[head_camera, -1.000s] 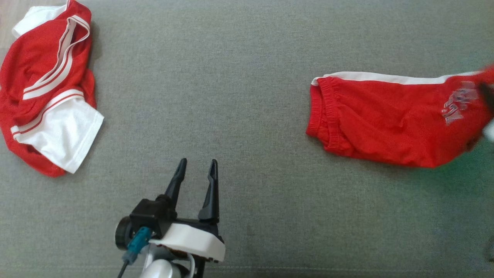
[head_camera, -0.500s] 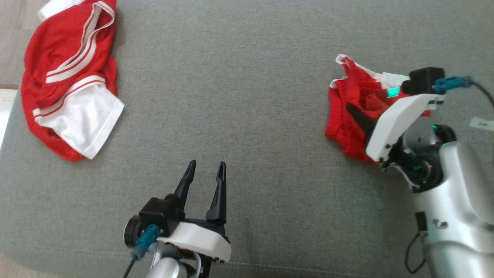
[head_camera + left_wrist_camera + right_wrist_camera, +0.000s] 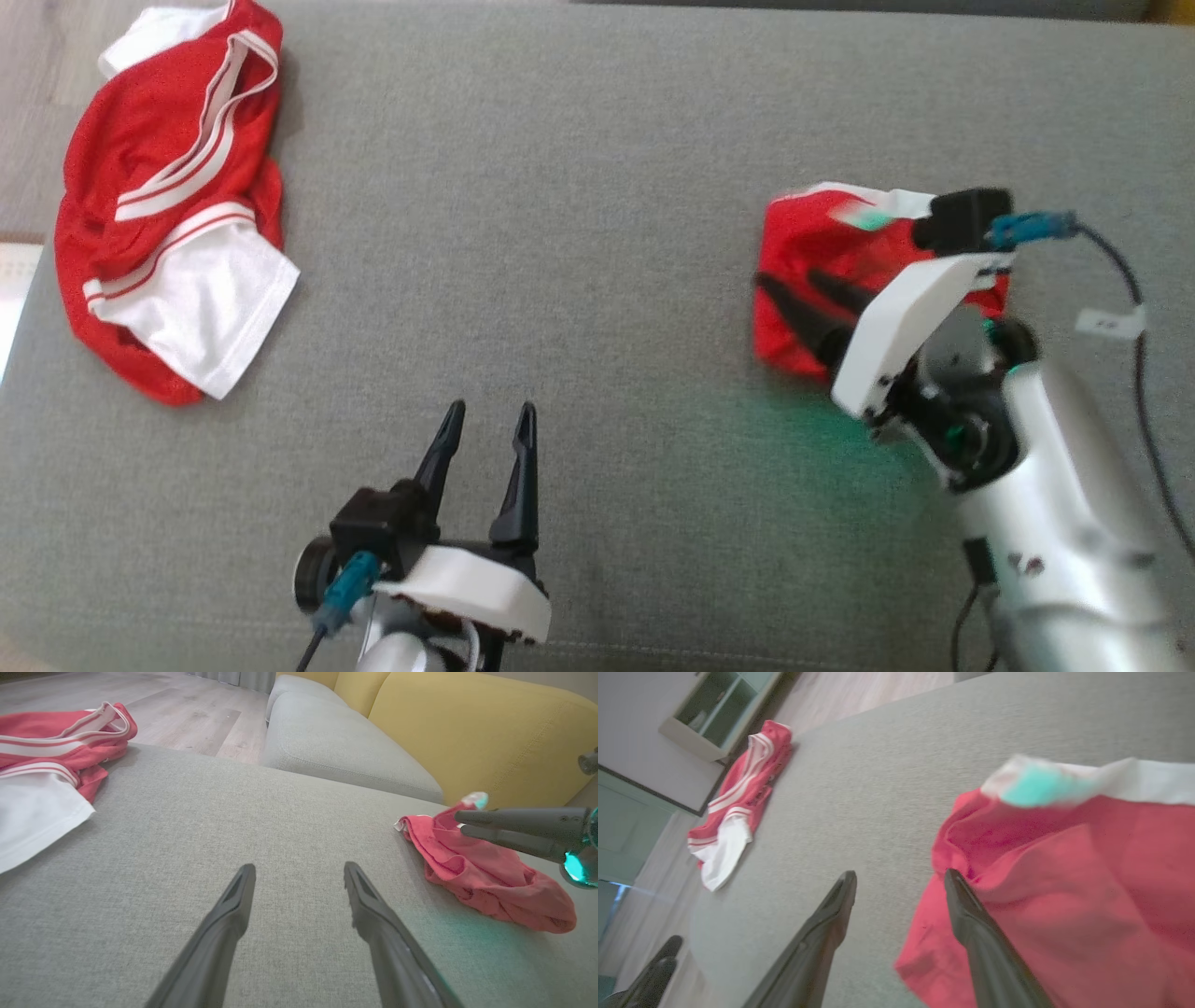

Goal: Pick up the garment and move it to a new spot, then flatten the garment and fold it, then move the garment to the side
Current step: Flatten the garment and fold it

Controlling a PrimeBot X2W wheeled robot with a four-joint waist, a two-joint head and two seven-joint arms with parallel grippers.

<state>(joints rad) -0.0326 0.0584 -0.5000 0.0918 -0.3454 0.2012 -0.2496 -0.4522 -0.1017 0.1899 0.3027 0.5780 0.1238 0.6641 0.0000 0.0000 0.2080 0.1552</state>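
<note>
Red garment (image 3: 812,233) with white band; red-and-white striped jersey (image 3: 159,168); grey cushion (image 3: 560,233).

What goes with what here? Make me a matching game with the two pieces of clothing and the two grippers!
Things:
1. shorts
2. shirt
3. left gripper
4. right gripper

Places and states:
A. open, fingers over the red shorts
B. open, over the bare grey cushion, touching no clothes
C. bunched up on the robot's right side
D. crumpled at the far left, red with white stripes and a white sleeve

Pairs: 1-C, 2-D, 3-B, 4-A
</note>
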